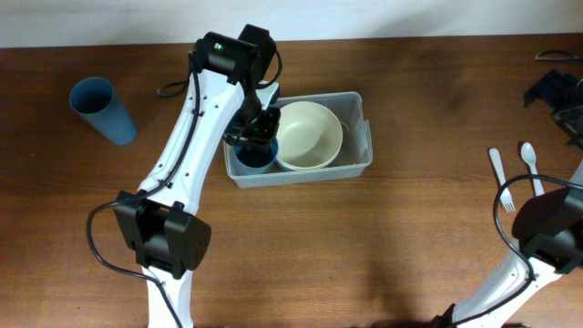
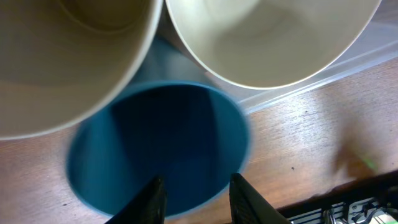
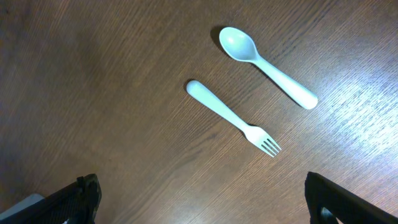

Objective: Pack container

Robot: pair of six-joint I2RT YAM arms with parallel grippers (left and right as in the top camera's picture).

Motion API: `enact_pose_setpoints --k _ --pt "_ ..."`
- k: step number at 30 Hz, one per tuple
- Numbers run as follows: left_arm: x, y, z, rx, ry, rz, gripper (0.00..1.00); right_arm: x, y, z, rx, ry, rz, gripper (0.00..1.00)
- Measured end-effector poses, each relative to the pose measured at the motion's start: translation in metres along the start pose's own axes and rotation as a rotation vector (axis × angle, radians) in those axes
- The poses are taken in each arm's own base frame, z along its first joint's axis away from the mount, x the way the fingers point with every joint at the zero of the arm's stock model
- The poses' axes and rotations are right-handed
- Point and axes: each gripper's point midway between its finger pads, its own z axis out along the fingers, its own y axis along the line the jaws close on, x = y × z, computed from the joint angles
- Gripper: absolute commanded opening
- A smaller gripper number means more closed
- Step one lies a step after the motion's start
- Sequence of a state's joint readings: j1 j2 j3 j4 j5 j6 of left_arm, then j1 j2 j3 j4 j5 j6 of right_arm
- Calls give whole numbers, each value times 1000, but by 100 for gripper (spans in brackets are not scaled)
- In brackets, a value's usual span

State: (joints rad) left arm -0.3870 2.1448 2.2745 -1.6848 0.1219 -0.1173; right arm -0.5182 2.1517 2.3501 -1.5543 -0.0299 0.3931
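One clear container (image 1: pixel 364 137) sits mid-counter (image 1: pixel 364 246), toward the far edge. Inside it are one cream bowl (image 1: pixel 310 137), filling the middle and right, and one blue cup (image 1: pixel 255 162) at the left end. The left wrist view shows a second cream vessel (image 2: pixel 62 56) next to the cup. The left tool (image 2: pixel 198 180) hangs over the cup's rim, fingers a narrow gap apart; whether they touch it is unclear. A second blue cup (image 1: pixel 102 109) sits near the far left corner. By the right edge lie one white fork (image 1: pixel 502 179) and one white spoon (image 1: pixel 531 167), side by side. The right tool (image 3: pixel 205 199) hovers above them, spread wide and empty.
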Motion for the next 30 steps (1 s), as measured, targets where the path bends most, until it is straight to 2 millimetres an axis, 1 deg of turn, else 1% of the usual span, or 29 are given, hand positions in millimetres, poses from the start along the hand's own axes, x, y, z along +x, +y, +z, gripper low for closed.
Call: enact_pose_setpoints --k 4,9,11,13,14,18,20,21,22,23,26,27,29,30 --pt "0 1 0 -3 -1 0 43 0 0 0 0 0 0 99" --pt "-1 2 -1 -6 -3 -2 44 0 0 0 0 0 0 99" --pt "-2 3 -4 -5 -14 -5 44 0 0 0 0 0 -1 99" --pt "-7 5 -11 -2 -43 -9 45 0 0 0 0 0 0 99" --pt "-10 6 -16 0 -61 -12 48 0 0 0 0 0 0 99" --pt "-19 11 -45 9 -166 -23 54 0 0 0 0 0 -1 99" --pt "-19 15 -70 9 -238 -29 60 0 0 0 0 0 0 99" --pt "-16 19 -86 -1 -283 -35 65 0 0 0 0 0 0 99" --pt "-14 22 -95 -7 -309 -42 75 0 0 0 0 0 0 99" --pt "-9 28 -111 -25 -353 -53 83 0 0 0 0 0 0 99" --pt "7 54 -153 -114 -473 -111 87 0 0 0 0 0 0 99" --pt "13 66 -166 -154 -509 -147 92 0 0 0 0 0 0 99" --pt "22 88 -183 -223 -557 -225 95 0 0 0 0 0 0 99" --pt "26 103 -190 -265 -575 -276 99 0 0 0 0 0 0 99"
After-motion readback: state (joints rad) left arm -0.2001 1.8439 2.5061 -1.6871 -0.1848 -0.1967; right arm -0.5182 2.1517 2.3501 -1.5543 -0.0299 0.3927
